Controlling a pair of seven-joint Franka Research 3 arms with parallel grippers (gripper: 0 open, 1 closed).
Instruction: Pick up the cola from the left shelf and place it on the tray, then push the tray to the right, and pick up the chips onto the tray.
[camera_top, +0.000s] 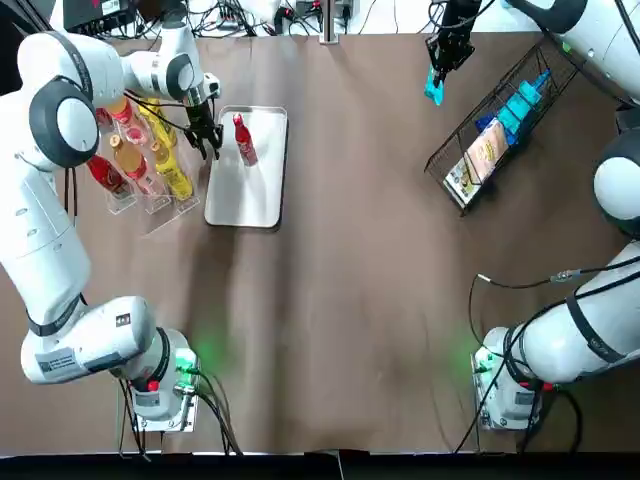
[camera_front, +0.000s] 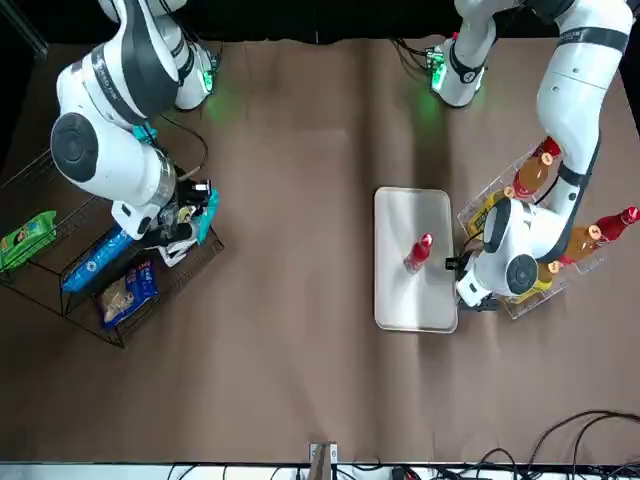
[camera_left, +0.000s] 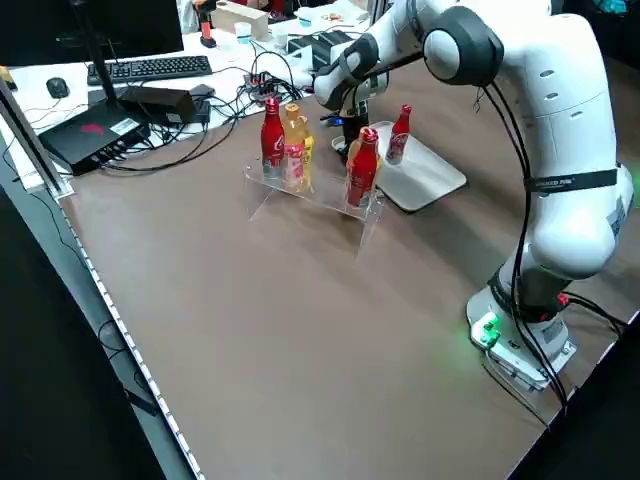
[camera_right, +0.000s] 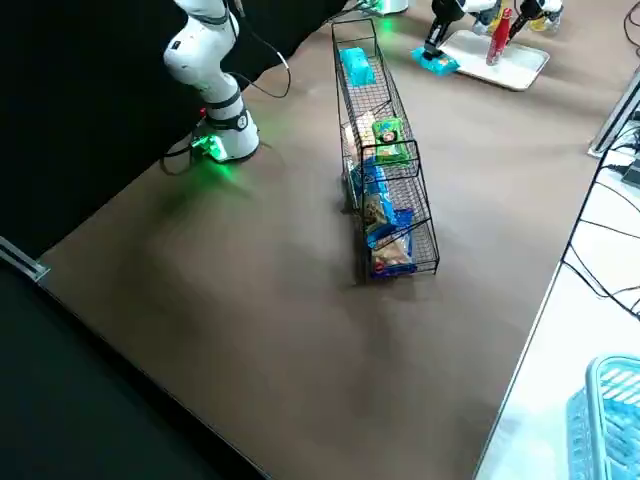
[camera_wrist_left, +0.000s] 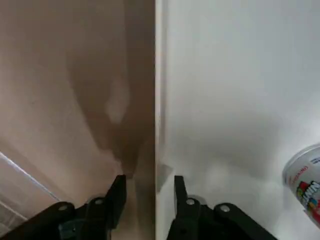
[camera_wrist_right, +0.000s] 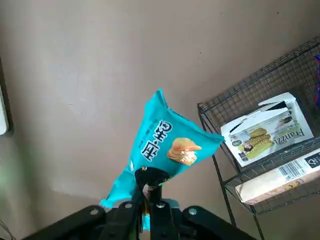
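The two arm bases, left and right, sit at the near edge of a brown table, each lit green, and the near half of the top is bare. Farther on at the left, a white tray lies beside a clear shelf of red and yellow bottles. The cola, a small red bottle with a red cap, stands upright on the tray's far part. The left gripper is low at the tray's left rim, its fingers slightly apart, one on each side of the rim. At the far right, the right gripper pinches a teal chips bag in the air just left of a wire rack of snack packets. Cables crowd the far edge.
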